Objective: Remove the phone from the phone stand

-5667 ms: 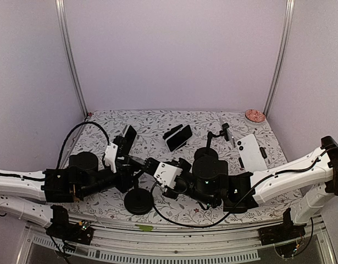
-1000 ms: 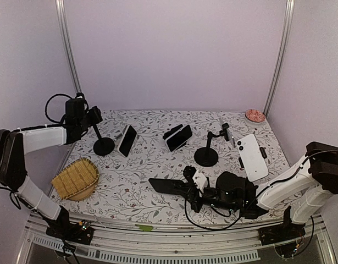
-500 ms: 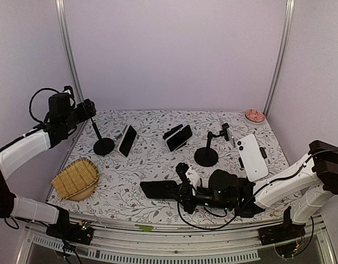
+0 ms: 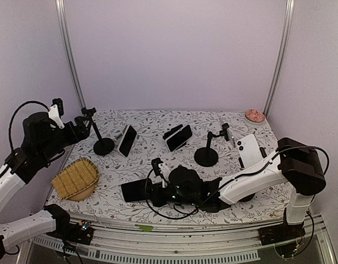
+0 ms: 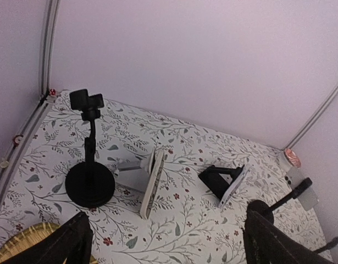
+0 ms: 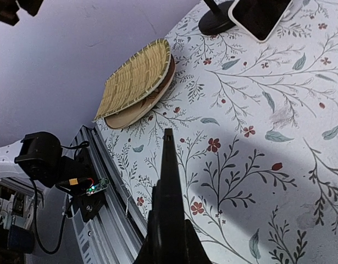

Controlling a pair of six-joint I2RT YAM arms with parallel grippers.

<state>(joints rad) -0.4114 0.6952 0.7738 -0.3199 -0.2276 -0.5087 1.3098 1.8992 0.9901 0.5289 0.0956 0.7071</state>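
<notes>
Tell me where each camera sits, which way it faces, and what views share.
Top external: above and behind the robot, looking down on the table; left arm and right arm show, the right end effector gripping a phone.
Left wrist: raised at left, looking across at an empty stand; its fingers fill the bottom corners.
Right wrist: low over the table, facing the basket; the phone shows edge-on.
Shared: stand in top and left wrist; basket in top and right wrist.
</notes>
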